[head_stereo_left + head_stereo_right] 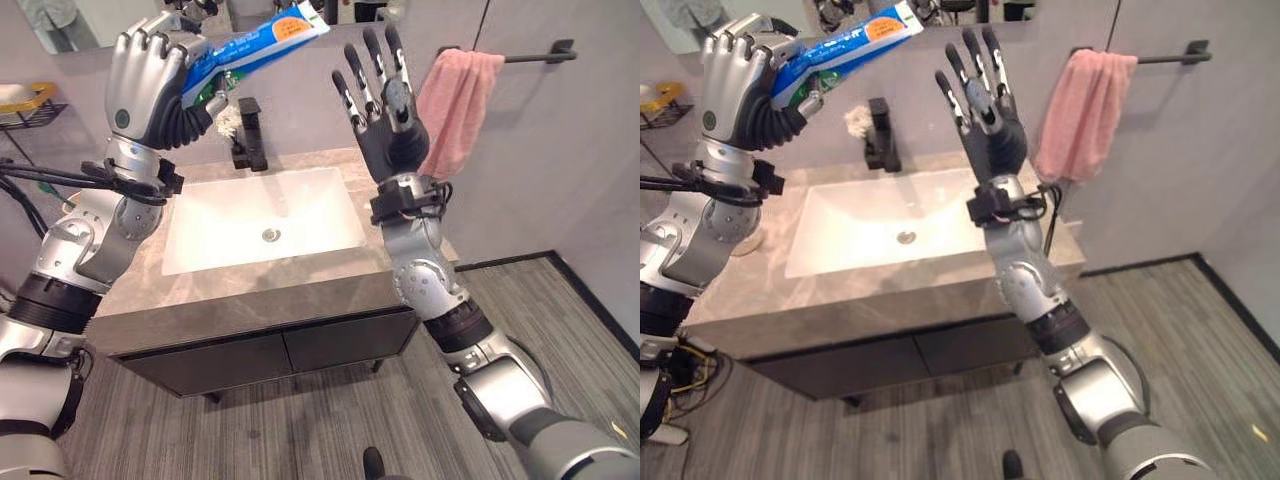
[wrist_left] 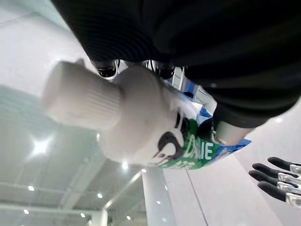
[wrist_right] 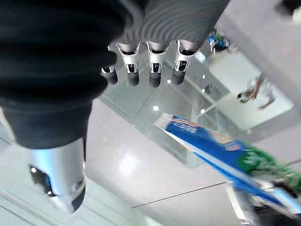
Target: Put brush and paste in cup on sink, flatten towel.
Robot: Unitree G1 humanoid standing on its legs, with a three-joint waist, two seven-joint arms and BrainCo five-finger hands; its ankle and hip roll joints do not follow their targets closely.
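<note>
One toothpaste tube (image 1: 262, 45) is counted at upper left, one pink towel (image 1: 458, 105) at upper right, one black faucet (image 1: 250, 135), one basin (image 1: 262, 215). Possibly one wire basket (image 1: 28, 103) is glimpsed at far left. Two hands are seen: left hand (image 1: 150, 75), right hand (image 1: 385, 105).

Head stereo pair above the vanity, two wrist cameras aimed upward

Both eye views look down from the robot's head on the sink (image 1: 262, 230), black faucet (image 1: 250, 135) and pink towel (image 1: 1085, 115) at far right, sharing nearly the whole scene; the left wrist view sits very close under the paste tube (image 2: 141, 122), and the right wrist view faces the ceiling past its own fingers (image 3: 150, 61), catching that tube too
</note>
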